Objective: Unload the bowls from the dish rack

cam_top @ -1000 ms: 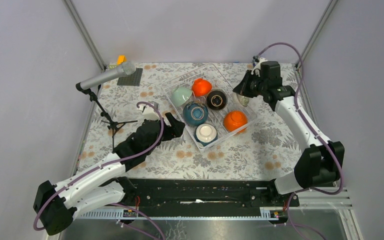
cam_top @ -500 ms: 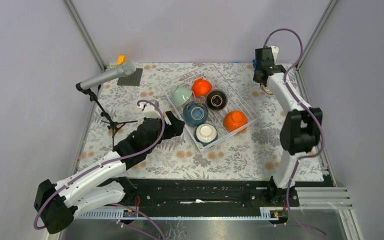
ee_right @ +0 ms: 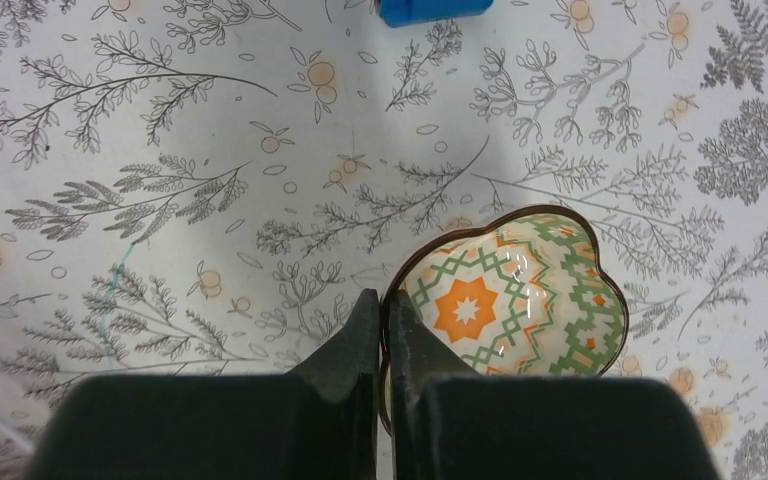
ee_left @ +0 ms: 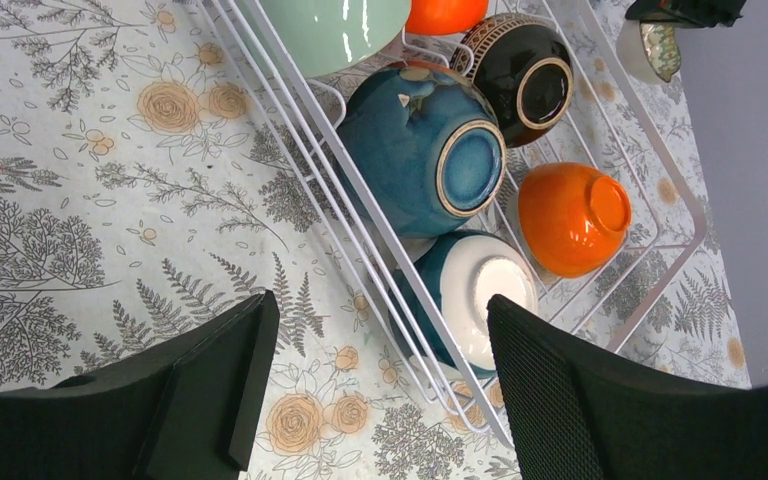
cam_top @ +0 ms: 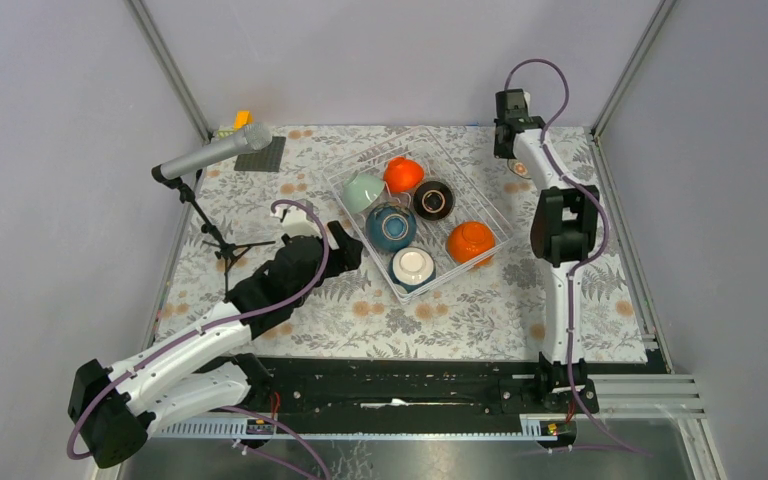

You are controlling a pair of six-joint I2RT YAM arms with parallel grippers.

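The white wire dish rack [cam_top: 505, 232] holds mint [cam_top: 363, 190], orange [cam_top: 402, 174], dark brown [cam_top: 433, 199], teal [cam_top: 391, 227], orange [cam_top: 470, 241] and cream-white [cam_top: 412, 266] bowls, all upside down or tilted. My left gripper [ee_left: 380, 390] is open and empty. It hovers over the rack's near-left rim [ee_left: 429, 375], by the cream-white bowl [ee_left: 480, 310]. My right gripper [ee_right: 383, 310] is shut on the rim of the small patterned bowl [ee_right: 505, 300]. It holds the bowl upright, low over the cloth right of the rack [cam_top: 516, 167].
A microphone on a tripod [cam_top: 210, 155] stands at the left. A dark grey baseplate [cam_top: 262, 154] and a yellow block [cam_top: 243, 118] lie at the back left. A blue block [ee_right: 430, 10] lies beyond the patterned bowl. Enclosure posts stand at the back corners.
My right arm has swung from the rack's right edge to the back right of the table, carrying the patterned bowl down toward the cloth. My left arm has barely moved.
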